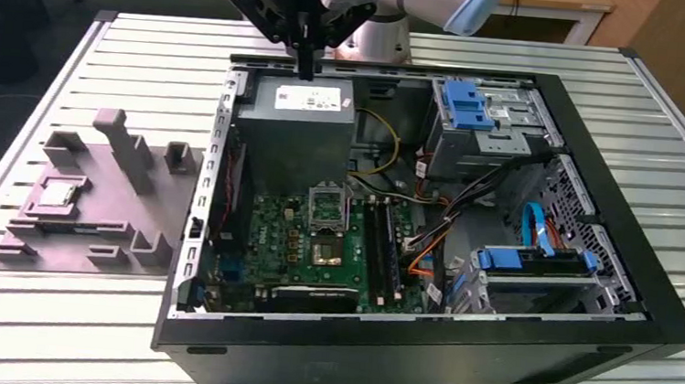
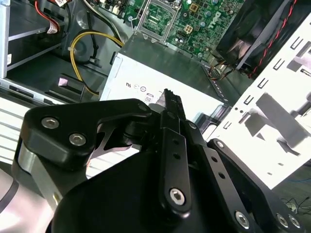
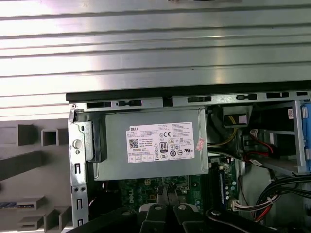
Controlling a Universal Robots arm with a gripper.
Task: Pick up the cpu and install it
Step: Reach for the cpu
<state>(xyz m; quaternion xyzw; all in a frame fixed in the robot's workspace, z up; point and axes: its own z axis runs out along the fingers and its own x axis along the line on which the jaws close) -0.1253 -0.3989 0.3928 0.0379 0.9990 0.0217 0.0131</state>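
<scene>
One small flat silver square cpu [image 1: 59,193] sits nested in the grey plastic post block [image 1: 119,229], likely for steady picking; the black gripper [image 1: 307,70] hangs well apart above the grey metal box [image 1: 305,125], fingers [image 2: 170,104] clenched empty.

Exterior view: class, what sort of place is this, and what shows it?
Likely a robotics lab: a gripper hangs over an opened computer case on a slatted metal table, beside a grey fixture holding the cpu.
</scene>
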